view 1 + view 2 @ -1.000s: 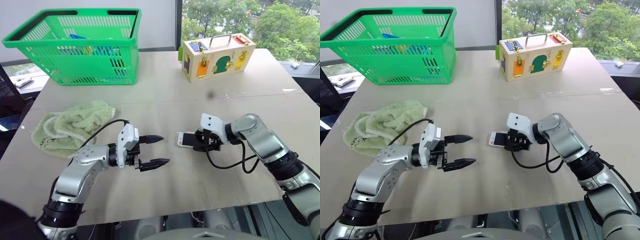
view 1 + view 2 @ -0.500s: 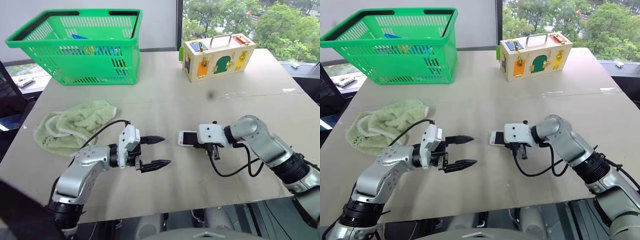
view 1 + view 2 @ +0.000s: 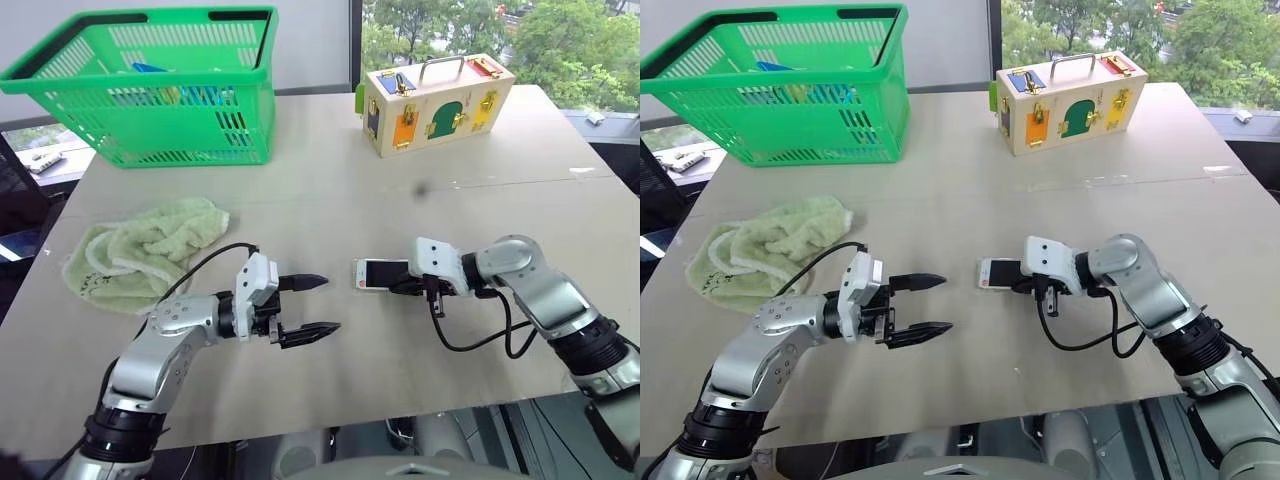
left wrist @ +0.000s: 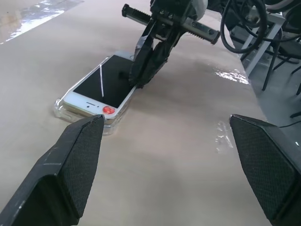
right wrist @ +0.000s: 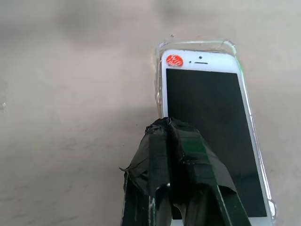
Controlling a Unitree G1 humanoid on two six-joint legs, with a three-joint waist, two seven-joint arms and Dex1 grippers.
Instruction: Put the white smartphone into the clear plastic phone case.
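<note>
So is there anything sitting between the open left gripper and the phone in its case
Nothing visible does. Bare table lies between the open left gripper and the white smartphone, which rests on the clear plastic phone case. The shut right gripper presses on the screen from the opposite side.

Landmark white smartphone (image 3: 381, 273): bare table (image 3: 330, 210) on its far side and near side, so approach open from both. Right gripper (image 5: 171, 129), fingers pressed together, sits over its right end and blocks that side; left gripper (image 3: 322, 305), jaws spread wide, hangs apart to its left with a bare gap between. Green towel (image 3: 140, 250), green basket (image 3: 150, 85) and wooden latch box (image 3: 435, 105) all well apart from it.
</note>
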